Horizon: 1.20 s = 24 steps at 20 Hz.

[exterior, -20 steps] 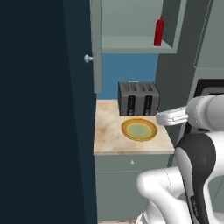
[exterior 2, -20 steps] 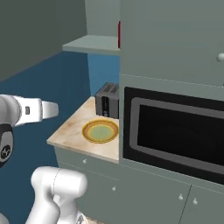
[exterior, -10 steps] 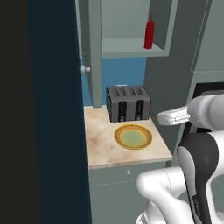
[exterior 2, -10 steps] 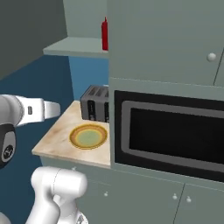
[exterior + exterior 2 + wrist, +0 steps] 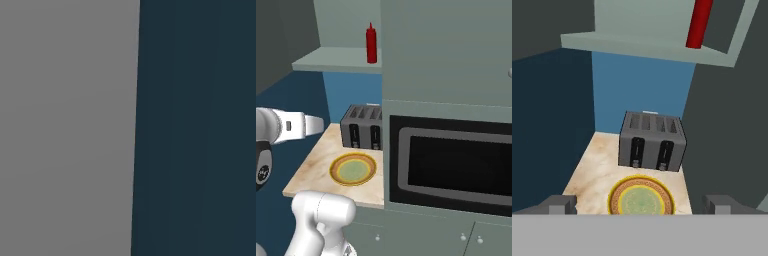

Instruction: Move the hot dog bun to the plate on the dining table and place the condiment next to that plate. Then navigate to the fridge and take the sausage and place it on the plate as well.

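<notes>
No brand, label or readable writing appeared on any item.

In the hand view, the gripper (image 5: 640, 210) had its two dark fingertips (image 5: 559, 204) set wide apart at the bottom edge, spread fully, with nothing between them. It hung above the front part of a small beige marbled tabletop (image 5: 594, 172). In the right base view, the white forearm (image 5: 293, 126) reached level from the left, over the tabletop's left edge.

Nearest the gripper, a golden-yellow dish (image 5: 641, 199) with a greenish centre lay flat near the front edge of the tabletop (image 5: 313, 165). In the right base view the dish (image 5: 353, 169) sat toward the front right part of the surface. Behind it, apart from it, a dark grey four-slot toaster (image 5: 652, 141) stood against the blue back wall (image 5: 637, 95), at the rear right corner.

To the right of the tabletop, a built-in oven or microwave (image 5: 453, 167) with a black window was set in grey-green cabinetry.

Farthest and highest, the condiment (image 5: 371, 44), a slim red squeeze bottle, stood upright on a pale grey-green shelf (image 5: 338, 61) above the toaster, near the shelf's right end. In the hand view, the lower part of the bottle (image 5: 699, 24) was visible.

The left base view showed a flat grey surface (image 5: 67, 127) beside a dark blue panel (image 5: 197, 127).
</notes>
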Available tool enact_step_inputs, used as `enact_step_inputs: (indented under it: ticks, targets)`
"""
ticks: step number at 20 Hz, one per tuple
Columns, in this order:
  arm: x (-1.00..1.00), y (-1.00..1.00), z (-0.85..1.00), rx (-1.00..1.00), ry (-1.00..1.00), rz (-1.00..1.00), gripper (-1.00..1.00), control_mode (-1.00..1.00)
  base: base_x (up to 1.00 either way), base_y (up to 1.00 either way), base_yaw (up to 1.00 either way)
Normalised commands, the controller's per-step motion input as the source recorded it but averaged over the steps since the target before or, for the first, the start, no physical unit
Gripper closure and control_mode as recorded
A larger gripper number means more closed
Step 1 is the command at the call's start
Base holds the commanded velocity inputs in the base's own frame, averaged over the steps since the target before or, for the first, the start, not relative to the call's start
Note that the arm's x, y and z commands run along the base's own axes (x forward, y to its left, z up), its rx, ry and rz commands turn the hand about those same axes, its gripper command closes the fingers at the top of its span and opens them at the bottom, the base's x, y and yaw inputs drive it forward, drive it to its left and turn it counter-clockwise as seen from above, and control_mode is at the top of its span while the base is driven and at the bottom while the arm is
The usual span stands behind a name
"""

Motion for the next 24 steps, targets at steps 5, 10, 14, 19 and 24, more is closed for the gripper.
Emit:
enact_step_inputs:
  ticks: [5, 10, 14, 19, 24]
  targets:
    - [0.00, 0.00, 0.00, 0.00, 0.00, 0.00, -1.00, 1.00, 0.38, -0.38, 0.00]
    - [0.00, 0.00, 0.00, 0.00, 0.00, 0.00, -1.00, 1.00, 0.29, -0.46, 0.00]
    - [0.00, 0.00, 0.00, 0.00, 0.00, 0.00, -1.00, 1.00, 0.29, -0.39, 0.00]
    - [0.00, 0.00, 0.00, 0.00, 0.00, 0.00, -1.00, 1.00, 0.81, -0.18, 0.00]
    - [0.26, -0.03, 0.15, 0.05, -0.02, 0.00, -1.00, -1.00, 0.59, -0.04, 0.00]
